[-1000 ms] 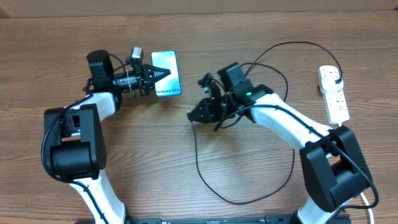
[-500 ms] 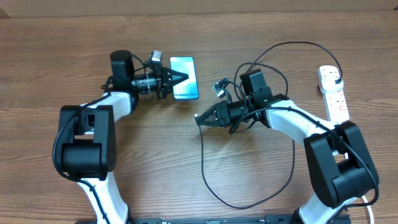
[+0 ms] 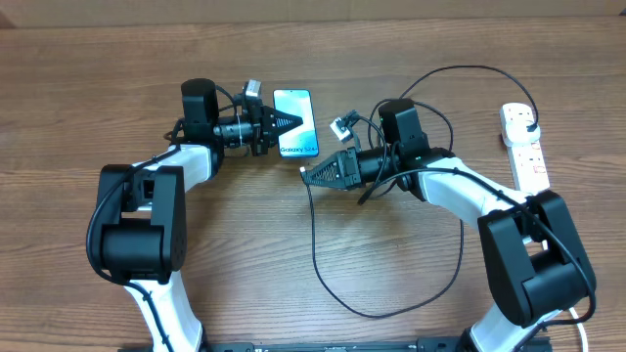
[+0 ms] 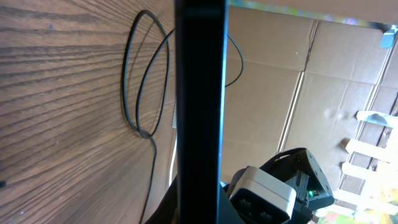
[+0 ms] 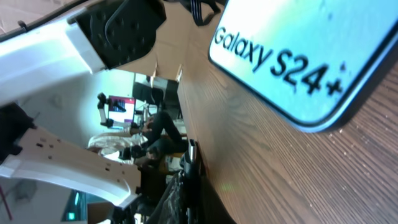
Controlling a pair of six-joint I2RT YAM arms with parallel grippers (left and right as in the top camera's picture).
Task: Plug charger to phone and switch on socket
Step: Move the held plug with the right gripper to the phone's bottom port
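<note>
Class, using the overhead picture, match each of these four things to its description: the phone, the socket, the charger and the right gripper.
Things:
1. phone
2. socket
3. charger
4. right gripper

Descriptions:
a. white, at the far right
b. lit blue screen, at the tips of the left gripper
c. thin and black, in wide loops
d. tips pointing left, near the phone's lower corner

Pairs: 1-b, 2-a, 3-c, 4-d
</note>
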